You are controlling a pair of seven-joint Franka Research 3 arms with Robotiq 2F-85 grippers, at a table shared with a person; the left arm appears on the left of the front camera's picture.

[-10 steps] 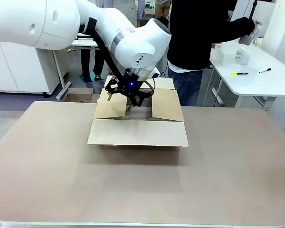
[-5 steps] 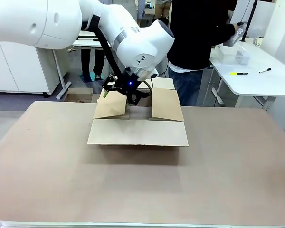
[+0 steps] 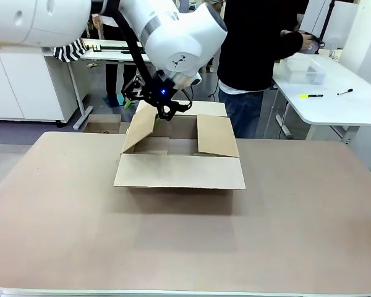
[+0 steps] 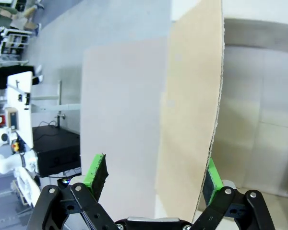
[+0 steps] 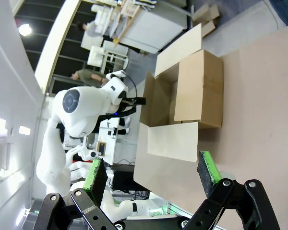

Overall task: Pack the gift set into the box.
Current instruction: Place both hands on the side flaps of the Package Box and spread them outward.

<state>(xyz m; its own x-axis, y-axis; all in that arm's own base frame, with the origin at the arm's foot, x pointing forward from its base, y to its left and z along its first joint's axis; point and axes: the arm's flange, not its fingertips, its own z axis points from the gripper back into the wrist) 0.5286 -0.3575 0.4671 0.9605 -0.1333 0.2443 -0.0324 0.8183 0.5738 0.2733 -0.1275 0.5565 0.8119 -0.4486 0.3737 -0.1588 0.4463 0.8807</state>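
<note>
The box (image 3: 179, 172) stands in the middle of the counter (image 3: 62, 210), a little above the centre of the front view, with its long axis from left to right. All four flaps are open, and the part of its inside that I can see holds nothing.

The left hand (image 4: 153, 175) is just above the box's left flap (image 3: 142, 127). It is wide open, and the flap's upper edge stands between its pads (image 4: 97, 173), close against one of them, but it is not clamped.

The right hand (image 5: 153, 175) is also wide open and holds nothing. It is well apart from the box, so the left arm is much nearer. I judge the flap must be pushed outward first.
</note>
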